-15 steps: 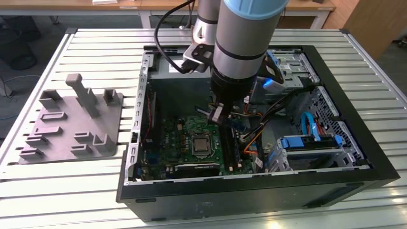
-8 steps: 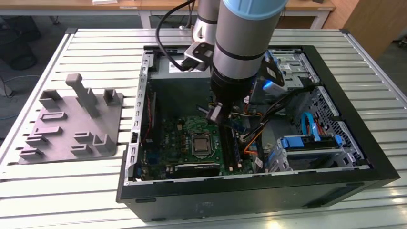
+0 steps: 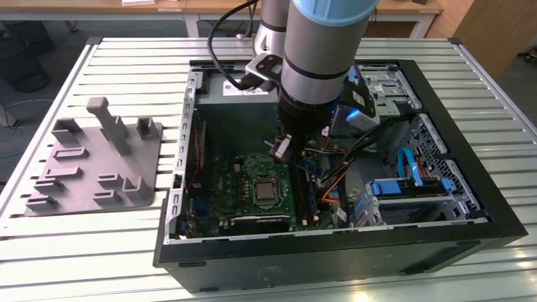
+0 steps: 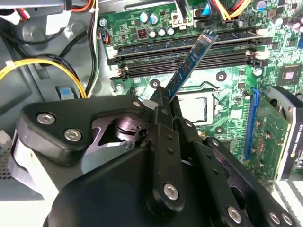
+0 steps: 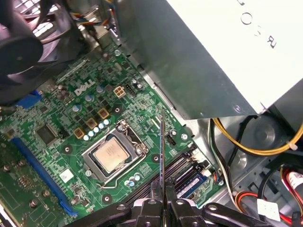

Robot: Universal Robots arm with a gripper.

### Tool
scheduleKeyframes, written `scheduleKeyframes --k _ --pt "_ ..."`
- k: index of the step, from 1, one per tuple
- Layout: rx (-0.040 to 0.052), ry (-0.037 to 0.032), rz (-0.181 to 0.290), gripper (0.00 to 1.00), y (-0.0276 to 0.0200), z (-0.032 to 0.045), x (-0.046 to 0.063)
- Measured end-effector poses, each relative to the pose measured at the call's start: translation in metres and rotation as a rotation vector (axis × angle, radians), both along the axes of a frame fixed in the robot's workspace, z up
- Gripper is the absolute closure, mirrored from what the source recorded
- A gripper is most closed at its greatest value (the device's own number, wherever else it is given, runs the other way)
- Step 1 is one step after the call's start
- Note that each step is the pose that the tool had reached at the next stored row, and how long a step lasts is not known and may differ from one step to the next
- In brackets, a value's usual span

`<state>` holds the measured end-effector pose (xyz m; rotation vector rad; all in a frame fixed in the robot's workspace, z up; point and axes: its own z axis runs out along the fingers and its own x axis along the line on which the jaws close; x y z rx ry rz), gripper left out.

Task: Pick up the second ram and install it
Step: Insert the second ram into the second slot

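Now I see the second ram (image 4: 191, 59), a slim blue memory stick with black chips, clamped at one end between the black metal jaws of the gripper (image 4: 165, 97). In the second wrist view it sits tilted, with its free end over the long black memory slots (image 4: 142, 60) of the green motherboard (image 4: 227, 94). I cannot tell whether that end touches a slot. In the first wrist view the second ram (image 5: 162, 151) appears edge-on as a thin line rising from the gripper (image 5: 161, 189). Just beside it, another stick with a blue label (image 5: 191, 182) is seated in a slot.

In the exterior view the gripper (image 3: 281, 150) hangs inside the open black computer case (image 3: 336, 264). The silver processor socket (image 3: 266, 189) is at six o'clock from it. The drive cage with blue cables (image 3: 411, 182) is at four o'clock. A grey moulded fixture tray (image 3: 92, 163) lies at nine o'clock of the case on the white slatted table (image 3: 126, 56).
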<state>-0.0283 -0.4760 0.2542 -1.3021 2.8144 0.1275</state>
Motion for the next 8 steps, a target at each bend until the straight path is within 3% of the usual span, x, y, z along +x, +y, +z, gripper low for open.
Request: scheduleKeyframes --k 8 --pt "-0.0011 0.0000 -0.075 0.86 0.0000 -0.0002 0.0000"
